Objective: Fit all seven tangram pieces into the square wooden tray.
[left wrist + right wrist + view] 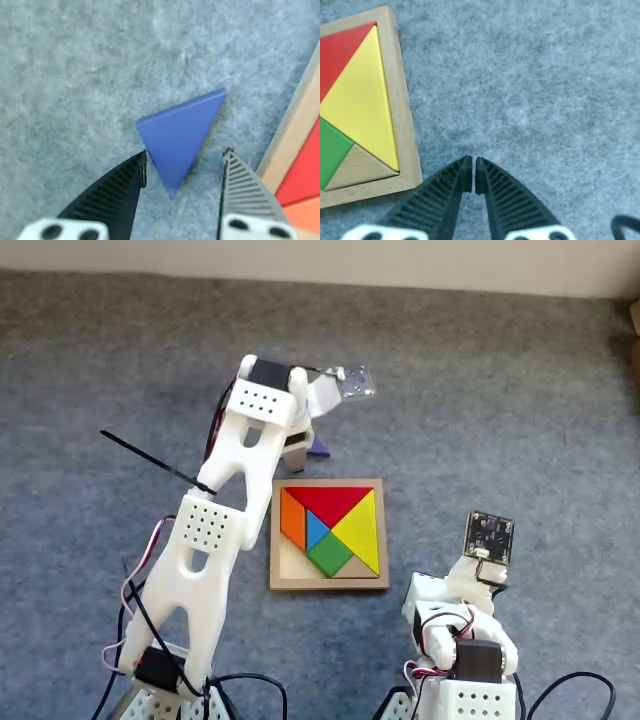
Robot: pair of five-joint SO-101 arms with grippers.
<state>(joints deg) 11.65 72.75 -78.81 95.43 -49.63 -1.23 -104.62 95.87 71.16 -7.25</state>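
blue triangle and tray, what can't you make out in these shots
- High view: the blue triangle lies mostly under the left arm; just a corner shows.
- Left wrist view: the tray is cut off by the picture edge. Whether the left gripper touches the triangle is unclear.
- Right wrist view: much of the tray is cut off by the picture edge.

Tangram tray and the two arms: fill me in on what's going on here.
The left end effector is down at a blue triangle lying on the grey carpet just outside the tray. Its fingers are open on either side of the piece. The tray holds a red triangle, yellow triangle, orange piece, light blue piece and green piece, with some bare wood left. The right end effector is shut and empty over the carpet beside the tray.
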